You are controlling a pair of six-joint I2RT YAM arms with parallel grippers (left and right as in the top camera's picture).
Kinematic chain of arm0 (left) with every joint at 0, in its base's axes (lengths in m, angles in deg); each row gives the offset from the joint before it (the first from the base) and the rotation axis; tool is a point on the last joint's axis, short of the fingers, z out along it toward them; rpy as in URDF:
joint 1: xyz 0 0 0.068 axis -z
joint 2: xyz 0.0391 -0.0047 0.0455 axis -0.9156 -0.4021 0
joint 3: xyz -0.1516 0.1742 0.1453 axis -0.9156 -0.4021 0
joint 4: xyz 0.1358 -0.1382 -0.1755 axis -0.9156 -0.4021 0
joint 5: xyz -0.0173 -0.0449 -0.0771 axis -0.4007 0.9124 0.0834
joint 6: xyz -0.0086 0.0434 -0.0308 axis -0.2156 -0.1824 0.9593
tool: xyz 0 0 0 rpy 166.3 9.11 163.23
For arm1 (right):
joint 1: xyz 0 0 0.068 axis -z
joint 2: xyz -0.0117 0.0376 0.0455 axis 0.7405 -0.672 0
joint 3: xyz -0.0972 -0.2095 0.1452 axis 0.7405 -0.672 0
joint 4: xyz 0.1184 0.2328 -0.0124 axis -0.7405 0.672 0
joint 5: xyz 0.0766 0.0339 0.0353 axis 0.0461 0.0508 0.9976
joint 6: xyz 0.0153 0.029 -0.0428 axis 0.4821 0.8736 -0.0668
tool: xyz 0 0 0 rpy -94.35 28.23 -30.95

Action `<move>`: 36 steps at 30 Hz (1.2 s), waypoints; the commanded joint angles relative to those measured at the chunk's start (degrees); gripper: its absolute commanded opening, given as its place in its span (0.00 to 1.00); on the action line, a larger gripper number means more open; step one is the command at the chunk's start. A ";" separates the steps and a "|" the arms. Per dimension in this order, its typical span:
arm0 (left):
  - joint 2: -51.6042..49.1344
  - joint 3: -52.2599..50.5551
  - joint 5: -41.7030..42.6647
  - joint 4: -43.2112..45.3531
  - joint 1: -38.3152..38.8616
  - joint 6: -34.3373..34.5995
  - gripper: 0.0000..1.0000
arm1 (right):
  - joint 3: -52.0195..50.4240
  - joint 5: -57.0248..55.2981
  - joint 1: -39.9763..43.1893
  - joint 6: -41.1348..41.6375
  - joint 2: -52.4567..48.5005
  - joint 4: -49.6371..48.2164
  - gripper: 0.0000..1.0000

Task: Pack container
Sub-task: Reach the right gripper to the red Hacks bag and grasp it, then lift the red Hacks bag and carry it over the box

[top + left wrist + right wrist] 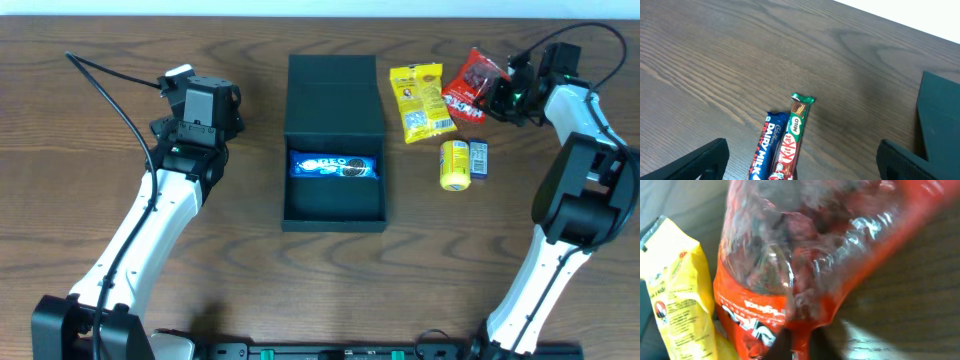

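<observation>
The container (335,222), a dark teal-black box, lies open at mid table with its flap lid (335,95) folded back. A blue Oreo packet (335,166) lies inside. The box edge also shows in the left wrist view (940,115). My left gripper (200,95) is open (802,160) above a blue Dairy Milk bar (767,145) and a red-green KitKat bar (792,140), which lie between its fingers on the table. My right gripper (505,90) is shut (800,342) on the edge of a red snack packet (470,85), which fills the right wrist view (805,255).
A yellow snack packet (420,100) lies just right of the lid, touching the red packet, and shows in the right wrist view (675,295). A yellow can (455,165) and a small blue packet (480,160) lie below them. The two bars are hidden under the left arm in the overhead view.
</observation>
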 commanded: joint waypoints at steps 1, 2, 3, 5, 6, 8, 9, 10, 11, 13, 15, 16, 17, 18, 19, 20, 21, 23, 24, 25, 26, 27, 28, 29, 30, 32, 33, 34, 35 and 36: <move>0.63 0.57 -0.44 0.00 -0.31 0.17 0.95 | 0.66 -1.29 -0.20 0.74 -1.25 0.55 0.01; 0.63 0.57 -0.44 0.00 -0.31 0.17 0.95 | 0.74 -1.27 -0.11 0.76 -1.22 0.90 0.01; 0.63 0.57 -0.44 0.00 -0.31 0.15 0.95 | 1.11 -1.05 0.04 0.74 -1.20 1.64 0.01; 0.63 0.57 -0.44 0.00 -0.31 -0.04 0.95 | 2.54 -1.07 0.37 0.68 -1.20 3.93 0.01; 0.63 0.57 -0.44 0.00 -0.31 -0.24 0.95 | 4.02 -1.07 0.57 0.00 -1.18 5.88 0.01; 0.63 0.57 -0.44 0.00 -0.31 -0.24 0.95 | 8.46 -1.07 0.92 -2.43 -1.11 10.64 0.01; 0.63 0.57 -0.44 0.00 -0.31 -0.24 0.95 | 12.63 -1.09 1.09 -4.74 -1.11 14.71 0.01; 0.63 0.57 -0.46 0.00 -0.31 -0.24 0.96 | 15.93 -1.14 1.14 -6.64 -1.11 17.86 0.01; 0.63 0.57 -0.46 0.00 -0.31 -0.24 0.95 | 18.58 -1.16 1.14 -8.22 -1.11 20.33 0.01; 0.63 0.57 -0.46 0.00 -0.31 -0.24 0.95 | 25.53 -2.32 1.05 -10.97 -1.11 26.36 0.01; 0.63 0.57 -0.46 0.00 -0.31 -0.26 0.95 | 32.41 -4.55 0.76 -13.05 -1.07 32.13 0.01; 0.63 0.57 -0.46 0.00 -0.31 -0.26 0.95 | 35.04 -5.14 0.63 -14.10 -1.01 34.34 0.01; 0.63 0.57 -0.46 0.00 -0.31 -0.39 0.95 | 37.64 -5.60 0.39 -15.23 -0.96 36.54 0.01; 0.63 0.57 -0.46 0.02 -0.31 -0.68 0.95 | 40.52 -5.84 0.11 -16.74 -0.81 39.10 0.02; 0.63 0.57 -0.48 0.02 -0.31 -1.09 0.95 | 43.71 -5.86 -0.28 -18.62 -0.68 42.03 0.01; 0.63 0.57 -0.46 0.00 -0.31 -1.60 0.96 | 45.83 -5.90 -0.63 -19.91 -0.57 44.19 0.01; 0.63 0.57 -0.46 0.00 -0.31 -1.90 0.95 | 47.54 -5.81 -1.01 -20.04 0.04 45.55 0.02; 0.63 0.57 -0.46 0.02 -0.31 -1.97 0.95 | 48.11 -4.17 -1.53 -19.45 1.99 45.81 0.02; 0.63 0.57 -0.46 0.00 -0.31 -1.99 0.95 | 48.11 -3.67 -1.84 -19.47 3.39 46.07 0.02; 0.63 0.57 -0.46 0.00 -0.31 -1.99 0.96 | 47.98 -2.82 -1.90 -19.47 5.20 46.42 0.02; 0.63 0.57 -0.46 0.00 -0.31 -1.99 0.95 | 47.50 -1.25 -1.90 -19.47 6.97 46.49 0.01; 0.63 0.57 -0.46 0.00 -0.31 -1.99 0.96 | 46.29 1.09 -1.88 -19.47 9.73 46.34 0.01; 0.63 0.57 -0.46 0.00 -0.31 -2.12 0.96 | 44.98 2.16 -1.88 -19.50 11.78 46.05 0.02; 0.63 0.57 -0.46 0.00 -0.31 -2.69 0.95 | 43.10 2.38 -1.88 -19.47 14.12 45.55 0.02; 0.63 0.57 -0.46 0.00 -0.31 -3.37 0.95 | 40.24 2.38 -1.90 -19.47 17.03 44.72 0.01; 0.63 0.57 -0.48 0.02 -0.31 -4.48 0.95 | 32.35 3.08 -2.08 -19.45 23.08 41.83 0.02; 0.63 0.57 -0.48 0.04 -0.31 -4.83 0.96 | 27.04 4.35 -2.38 -19.43 26.38 39.63 0.02; 0.63 0.57 -0.50 0.07 -0.31 -5.01 0.95 | 21.64 5.42 -3.02 -19.34 29.49 37.33 0.02; 0.63 0.57 -0.50 0.09 -0.31 -5.01 0.95 | 16.79 5.42 -3.89 -18.49 32.22 35.19 0.01; 0.63 0.57 -0.52 0.07 -0.31 -5.03 0.96 | 12.09 5.40 -5.05 -17.77 34.91 33.11 0.02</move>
